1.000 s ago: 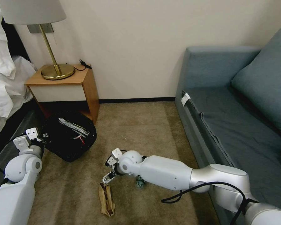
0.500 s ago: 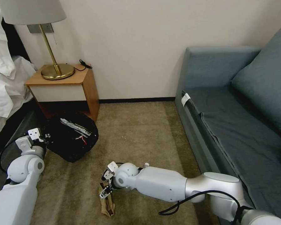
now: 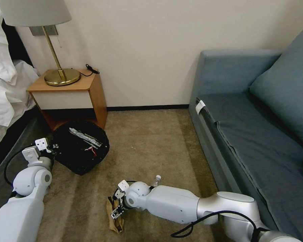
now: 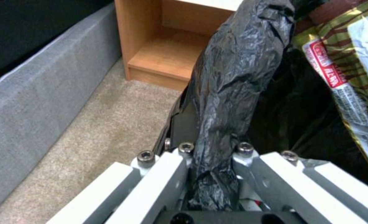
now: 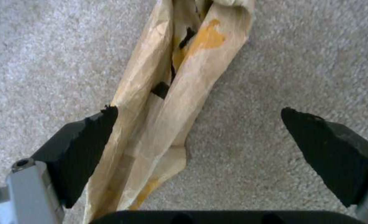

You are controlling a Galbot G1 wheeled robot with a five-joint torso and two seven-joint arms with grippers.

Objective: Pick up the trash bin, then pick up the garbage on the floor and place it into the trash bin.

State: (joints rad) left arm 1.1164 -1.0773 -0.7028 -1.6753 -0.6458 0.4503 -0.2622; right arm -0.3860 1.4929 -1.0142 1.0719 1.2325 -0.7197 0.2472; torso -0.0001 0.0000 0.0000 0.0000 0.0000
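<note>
Right gripper (image 3: 116, 211) was low over the carpet (image 3: 148, 141), directly above the crumpled tan paper bag (image 3: 114, 217). In the right wrist view its fingers (image 5: 82, 149) stood spread wide: one black pad touched the edge of the paper bag (image 5: 167, 102), the other was off to the side over bare carpet (image 5: 275, 62). Nothing was grasped.

Just behind the right forearm, a small clear bottle (image 3: 155, 181) with a white cap lay on the carpet.

Left gripper (image 3: 47, 148) was at the left rim of the trash bin (image 3: 80, 148). In the left wrist view its fingers (image 4: 163, 174) were clamped on a bunched fold of the black bin liner (image 4: 233, 81). Wrappers (image 3: 86, 137) lay inside the bin; a striped one with a red label (image 4: 350, 77) showed close up.

The bin sat in front of the wooden nightstand (image 3: 69, 92), which carried a brass lamp (image 3: 59, 75). A blue-grey sofa (image 3: 259, 111) stood against the far wall on the right.
</note>
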